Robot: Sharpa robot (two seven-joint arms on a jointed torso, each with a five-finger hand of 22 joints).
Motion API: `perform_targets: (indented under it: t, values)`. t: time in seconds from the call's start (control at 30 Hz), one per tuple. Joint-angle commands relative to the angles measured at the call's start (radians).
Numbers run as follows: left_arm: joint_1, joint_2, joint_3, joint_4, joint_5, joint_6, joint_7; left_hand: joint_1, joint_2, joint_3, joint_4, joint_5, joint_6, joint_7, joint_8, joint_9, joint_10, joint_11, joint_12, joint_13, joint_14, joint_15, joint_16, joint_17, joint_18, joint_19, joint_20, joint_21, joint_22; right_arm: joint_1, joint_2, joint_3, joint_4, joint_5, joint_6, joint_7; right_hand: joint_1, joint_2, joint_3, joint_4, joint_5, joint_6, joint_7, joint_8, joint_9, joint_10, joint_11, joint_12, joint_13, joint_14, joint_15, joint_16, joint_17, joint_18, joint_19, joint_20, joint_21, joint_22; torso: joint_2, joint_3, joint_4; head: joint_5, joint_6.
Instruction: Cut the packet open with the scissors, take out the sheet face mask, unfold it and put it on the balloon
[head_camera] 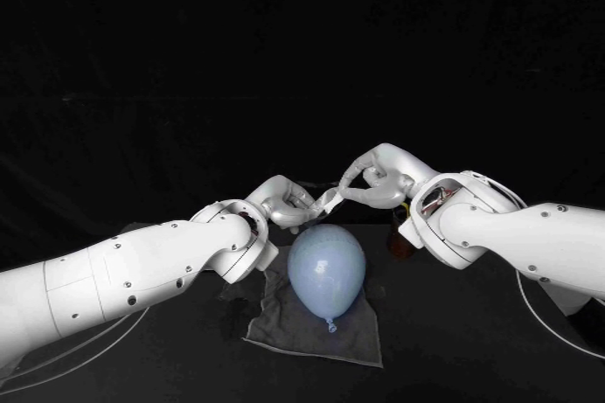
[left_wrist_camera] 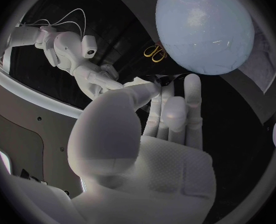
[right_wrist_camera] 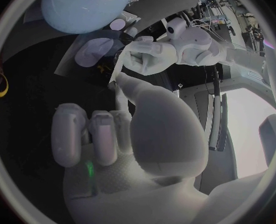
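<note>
While both hands meet above the table (head_camera: pixel 485 342), a small white piece (head_camera: pixel 330 199) hangs between them (mask or packet, cannot tell which).

Left hand (head_camera: pixel 288 209): comes in from the left and is raised just beyond the far end of the balloon (head_camera: pixel 325 265). In the left wrist view its thumb and fingertips (left_wrist_camera: pixel 151 90) close on one end of the white piece; the other fingers stand straight and close together.

Right hand (head_camera: pixel 376 186): a little higher and just beside the left hand. Thumb and one finger form a loop that pinches the other end of the white piece. In the right wrist view the remaining fingers (right_wrist_camera: pixel 88 139) are curled in toward the palm.

White piece: off the table, stretched across the short gap between the two hands, above the balloon's far end and not touching it.

Balloon: pale blue, egg-shaped, lying on its side on a grey cloth (head_camera: pixel 340 333) in the middle of the table. Knot (head_camera: pixel 330 326) points toward the robot. Neither hand touches it.

Cloth: flat under the balloon, with its near edge reaching past the knot.

Scissors (left_wrist_camera: pixel 155 53): yellow handles, standing in a brown cup near the balloon, apart from both hands. Blades are down in the cup.
</note>
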Motion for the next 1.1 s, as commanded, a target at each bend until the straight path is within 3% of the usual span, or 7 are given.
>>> perform_targets:
  t: [0.03,0.27,0.43,0.73,1.1]
  values:
    - [0.002,0.004,0.001,-0.001,0.013,0.008,-0.003,-0.003,0.011,0.008,0.000,0.003,0.004,0.001,0.007,0.075,0.005,0.000,0.005,0.002,-0.001,-0.004,0.005,0.000,0.014,-0.007,0.001,0.004,0.001,0.002,0.002,0.003,-0.003,0.193,-0.042,0.150,0.000,0.007,0.007,-0.001,0.001,0.001,0.006,0.001,0.001,0.106,-0.007,0.004,0.263,0.104,-0.002,0.003,0.264,-0.010,0.042,-0.007,0.000,0.217,0.000,0.0009,0.0005,0.001,0.000]
    - [0.003,0.009,0.001,-0.010,0.014,0.006,-0.003,-0.003,0.011,0.008,0.000,0.003,0.004,0.001,0.007,0.075,0.005,0.000,0.005,0.002,-0.001,-0.004,0.005,0.000,0.014,-0.007,0.001,0.004,0.001,0.008,0.004,0.013,-0.017,0.356,-0.090,0.274,-0.002,0.008,0.013,-0.004,0.001,-0.004,0.008,0.004,0.003,0.106,-0.005,0.004,0.263,0.104,-0.001,0.003,0.264,-0.009,0.041,-0.006,-0.002,0.216,-0.001,-0.0008,0.0004,0.003,0.007]
    - [0.003,0.012,0.001,-0.025,0.017,0.003,0.002,-0.005,0.011,0.009,0.000,0.003,0.004,0.001,0.006,0.075,0.004,0.001,0.005,0.002,-0.002,-0.003,0.005,-0.001,0.014,-0.007,0.001,0.004,0.001,0.018,0.002,0.020,-0.028,0.449,-0.079,0.320,-0.003,0.008,0.015,-0.007,0.001,-0.006,0.009,0.005,0.005,0.106,-0.004,0.004,0.263,0.104,0.000,0.003,0.264,-0.009,0.041,-0.006,-0.003,0.216,-0.001,-0.0015,0.0008,0.003,0.012]
    - [0.005,0.015,0.001,-0.098,0.058,-0.007,0.037,-0.005,0.011,0.010,-0.001,0.003,0.004,0.001,0.006,0.075,0.004,0.001,0.005,0.002,-0.002,-0.003,0.005,-0.002,0.014,-0.007,0.001,0.005,0.002,0.047,-0.015,0.037,-0.044,0.601,-0.046,0.375,-0.004,0.008,0.019,-0.010,0.001,-0.010,0.011,0.007,0.007,0.106,-0.003,0.004,0.263,0.104,0.001,0.003,0.264,-0.009,0.041,-0.005,-0.003,0.216,-0.001,-0.0021,0.0008,0.004,0.023]
    - [0.035,-0.018,0.001,-0.175,0.176,0.014,0.128,-0.006,0.011,0.010,-0.002,0.003,0.004,0.002,0.005,0.075,0.003,0.001,0.005,0.002,-0.001,-0.003,0.007,0.001,0.014,-0.008,0.002,0.005,0.002,0.080,-0.057,0.048,-0.057,0.698,-0.026,0.394,-0.005,0.009,0.022,-0.013,0.001,-0.013,0.012,0.008,0.008,0.106,-0.002,0.004,0.263,0.104,0.002,0.003,0.264,-0.009,0.041,-0.005,-0.003,0.216,-0.003,-0.0016,0.0017,0.016,0.030]
